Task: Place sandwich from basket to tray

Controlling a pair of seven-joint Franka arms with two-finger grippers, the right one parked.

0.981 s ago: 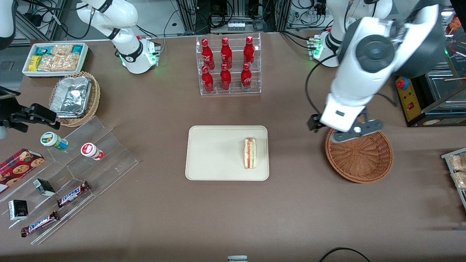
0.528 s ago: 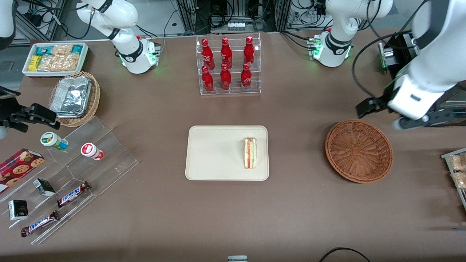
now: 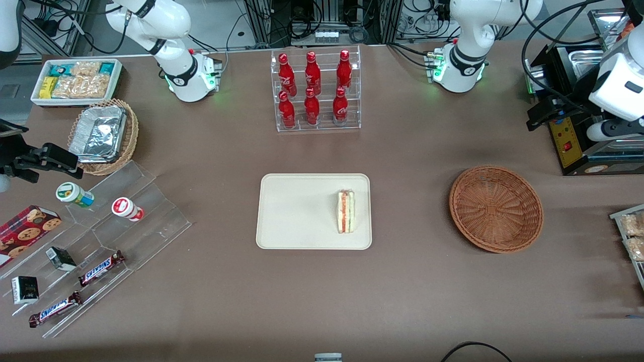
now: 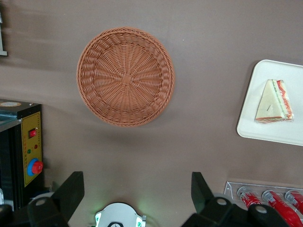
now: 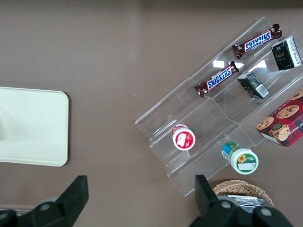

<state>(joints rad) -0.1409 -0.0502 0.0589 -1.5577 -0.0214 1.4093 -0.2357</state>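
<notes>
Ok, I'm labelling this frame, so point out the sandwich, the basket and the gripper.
sandwich (image 3: pixel 345 211): front view, on its striped cut edge.
basket (image 3: pixel 495 208): front view, centre of its woven floor.
gripper (image 4: pixel 137 189): left wrist view, midway between its open fingertips, above the table.

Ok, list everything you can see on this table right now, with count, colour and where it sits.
Triangular cream-bread sandwich: one, red and green filling, on the tray.
Flat cream rectangular tray: one, mid-table.
Round reddish-brown wicker basket: one, nothing in it, toward the working arm's end.
Cola bottles: six, red, in a clear rack farther from the front camera than the tray.
Tan wicker basket with foil containers: one, toward the parked arm's end.
White bin of snack packets: one, beside it.
Clear stepped display: one, holding two Snickers bars, two small cups, dark small boxes.
Red cookie box: one, at the display's edge.
Left hand: open, holding nothing, raised at the working arm's end.
</notes>
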